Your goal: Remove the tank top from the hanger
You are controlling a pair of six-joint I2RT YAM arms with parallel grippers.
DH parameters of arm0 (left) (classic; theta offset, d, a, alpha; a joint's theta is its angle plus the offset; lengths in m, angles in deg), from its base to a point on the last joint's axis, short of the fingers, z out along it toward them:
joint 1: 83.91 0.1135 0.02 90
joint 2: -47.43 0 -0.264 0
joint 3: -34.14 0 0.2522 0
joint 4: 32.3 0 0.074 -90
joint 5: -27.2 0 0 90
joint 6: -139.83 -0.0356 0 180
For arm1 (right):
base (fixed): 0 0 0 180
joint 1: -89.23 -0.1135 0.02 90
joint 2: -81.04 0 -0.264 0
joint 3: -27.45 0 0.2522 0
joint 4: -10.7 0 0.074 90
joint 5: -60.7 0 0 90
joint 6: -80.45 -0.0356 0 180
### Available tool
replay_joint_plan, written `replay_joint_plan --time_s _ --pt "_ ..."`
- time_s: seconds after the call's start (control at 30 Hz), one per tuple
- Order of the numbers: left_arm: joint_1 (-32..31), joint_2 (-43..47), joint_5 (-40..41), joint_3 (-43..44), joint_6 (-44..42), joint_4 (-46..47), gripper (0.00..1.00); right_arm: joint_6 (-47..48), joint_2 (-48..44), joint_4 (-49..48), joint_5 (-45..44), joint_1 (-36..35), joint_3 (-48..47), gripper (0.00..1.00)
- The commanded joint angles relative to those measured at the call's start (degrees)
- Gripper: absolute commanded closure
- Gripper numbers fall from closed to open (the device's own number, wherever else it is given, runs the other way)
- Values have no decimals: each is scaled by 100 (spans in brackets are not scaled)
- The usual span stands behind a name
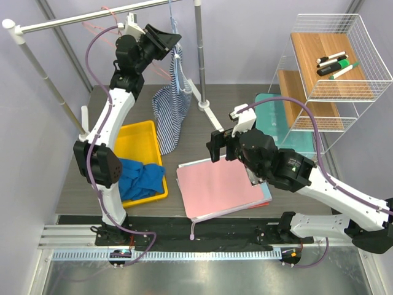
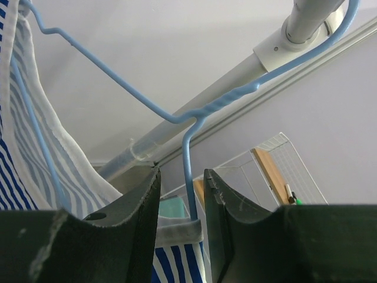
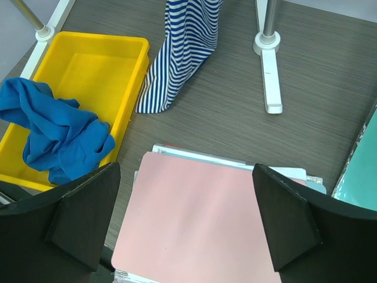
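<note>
While on hanger — striped tank top

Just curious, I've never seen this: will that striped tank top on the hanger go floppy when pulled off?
Probably floppy: the blue-and-white striped cloth tank top hangs in soft, drooping folds. Likely light too, since a thin blue wire hanger carries it.

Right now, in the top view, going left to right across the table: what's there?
Yellow bin → striped tank top → pink folder → wire rack
</note>
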Motion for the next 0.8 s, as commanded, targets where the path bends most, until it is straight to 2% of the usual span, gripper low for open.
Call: replay_joint_plan --time_s 0.0,0.13,0.5,0.77 --pt "-39 -15 -129 300 121 366 65 -67 -112 -106 1 13 5 0" --pt "-39 -59 -182 308 244 489 67 -76 -138 -106 -8 13 14 0" --pt "-66 -103 -164 475 384 559 84 -85 -217 -79 -17 13 32 0" --pt "-57 160 -130 458 341 525 100 -59 -200 -44 -8 4 14 0"
